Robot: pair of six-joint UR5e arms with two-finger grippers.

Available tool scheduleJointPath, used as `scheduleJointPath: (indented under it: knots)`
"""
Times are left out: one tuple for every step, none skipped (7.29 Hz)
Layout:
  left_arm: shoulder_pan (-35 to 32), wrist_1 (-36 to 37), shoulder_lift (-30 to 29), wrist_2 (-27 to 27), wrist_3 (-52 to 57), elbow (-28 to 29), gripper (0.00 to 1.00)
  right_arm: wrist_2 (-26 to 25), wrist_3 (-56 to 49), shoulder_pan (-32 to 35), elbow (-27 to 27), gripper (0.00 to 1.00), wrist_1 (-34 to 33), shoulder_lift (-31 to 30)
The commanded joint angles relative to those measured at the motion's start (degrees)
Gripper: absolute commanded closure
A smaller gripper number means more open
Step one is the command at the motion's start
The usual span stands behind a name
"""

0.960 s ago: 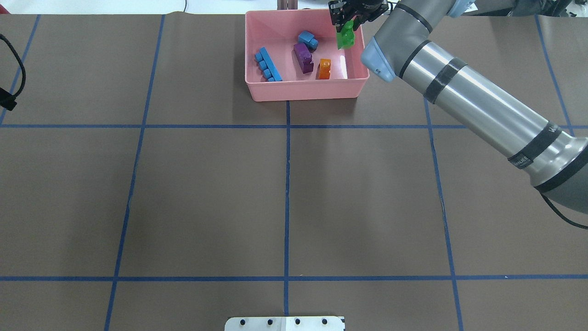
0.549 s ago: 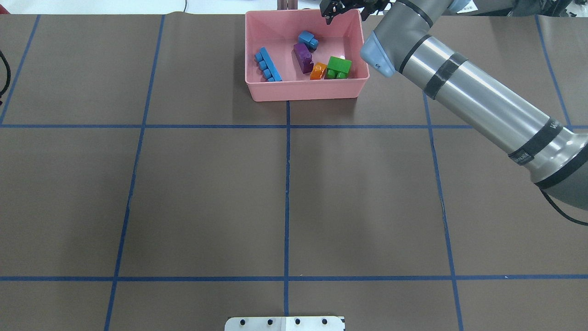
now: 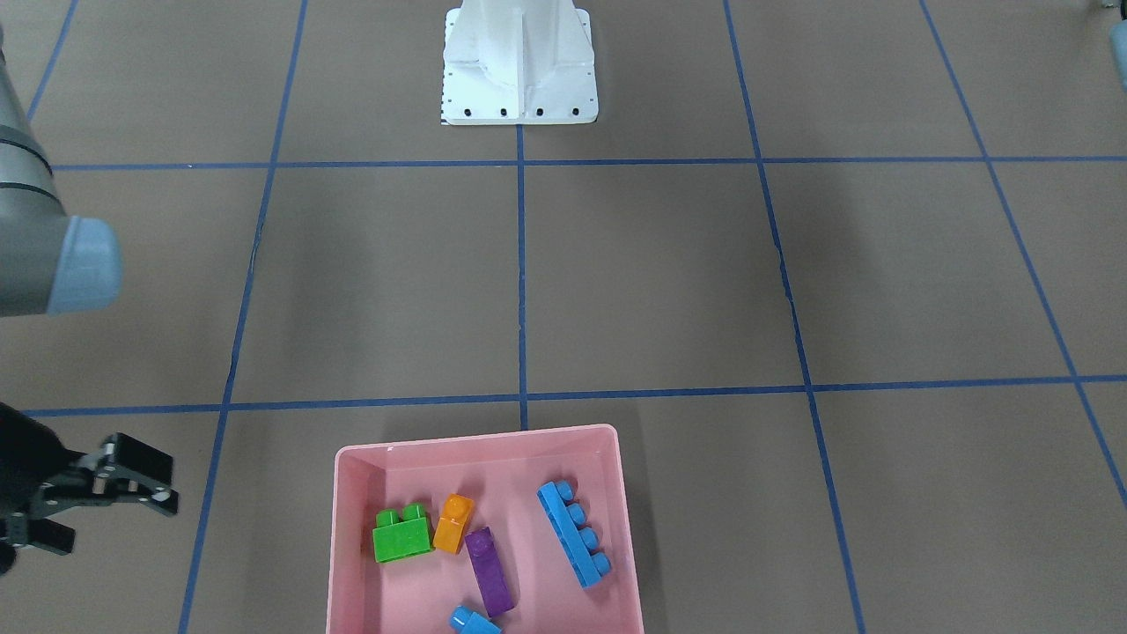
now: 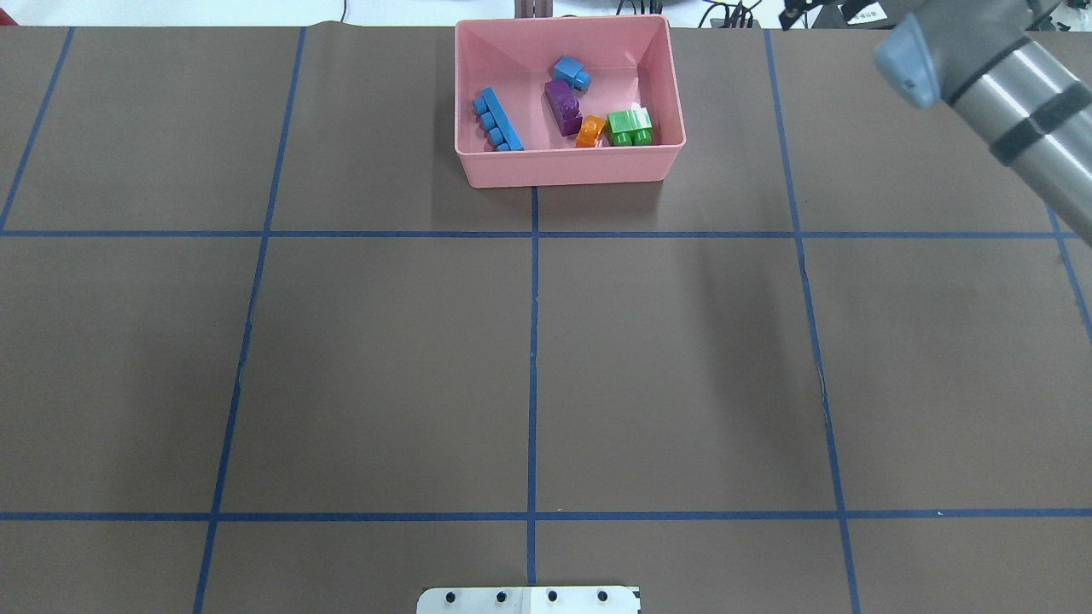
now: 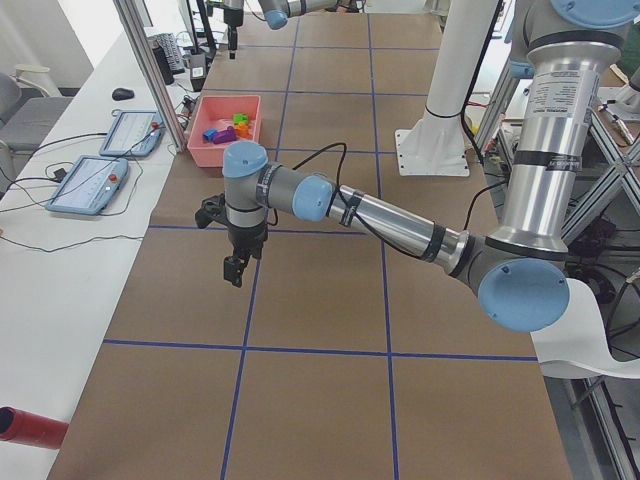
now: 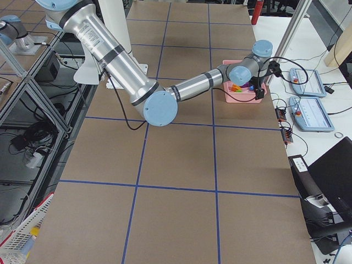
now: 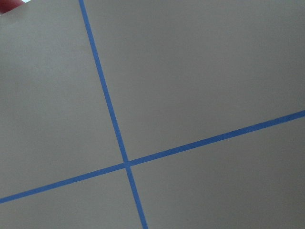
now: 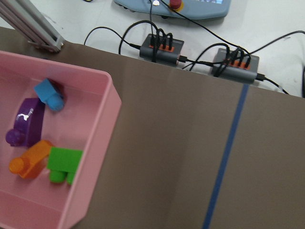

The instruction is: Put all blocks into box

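The pink box (image 4: 567, 166) stands at the table's far middle, and all the blocks lie in it: a long blue one (image 4: 497, 119), a small blue one (image 4: 572, 73), a purple one (image 4: 563, 107), an orange one (image 4: 590, 131) and a green one (image 4: 630, 127) beside the orange. My right gripper (image 3: 110, 521) hangs open and empty, off to the side of the box (image 3: 475, 438), outside its wall. My left gripper (image 5: 235, 268) hovers over the mat far from the box; it is open.
The white robot base plate (image 4: 529, 600) sits at the near edge. Cable hubs (image 8: 162, 47) and tablets (image 5: 130, 132) lie beyond the table's far edge. A red tube (image 5: 30, 425) lies at the end on the robot's left.
The right gripper opened and let the green block drop into the box beside the orange one. The right arm then swung away to the right, clear of the box.
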Motion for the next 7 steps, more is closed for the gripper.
scheduleJointPath:
  knots:
    - [-3.68, -0.78, 0.39, -2.39, 7.12, 6.35, 0.0, 1.27, -5.79, 4.55, 12.0, 0.0, -0.16, -19.62]
    - [-3.69, -1.05, 1.61, -5.63, 7.03, 7.42, 0.0, 1.27, -7.37, 6.48, 15.0, 0.0, 0.1, -27.63]
    - [-3.86, -1.4, 1.71, -5.66, 6.69, 7.69, 0.0, 1.27, -14.26, 9.29, 15.73, 0.0, 0.01, -32.67]
    - [-3.78, -3.15, 1.71, -5.57, 7.12, 8.39, 0.0, 1.45, -21.11, 12.53, 15.82, 0.0, 0.19, -36.38]
    - [-3.87, -5.95, 2.32, -5.22, 7.21, 8.49, 0.0, 2.67, -25.53, 15.61, 16.0, 0.0, 0.1, -38.85]
    - [-3.95, -8.15, 3.55, -5.13, 7.21, 8.4, 0.0, 4.16, -25.75, 16.95, 16.0, 0.0, 0.71, -40.88]
    - [-3.87, -9.3, 4.6, -5.13, 7.12, 8.57, 0.0, 4.09, -25.06, 18.44, 18.26, 0.0, -0.15, -40.63]
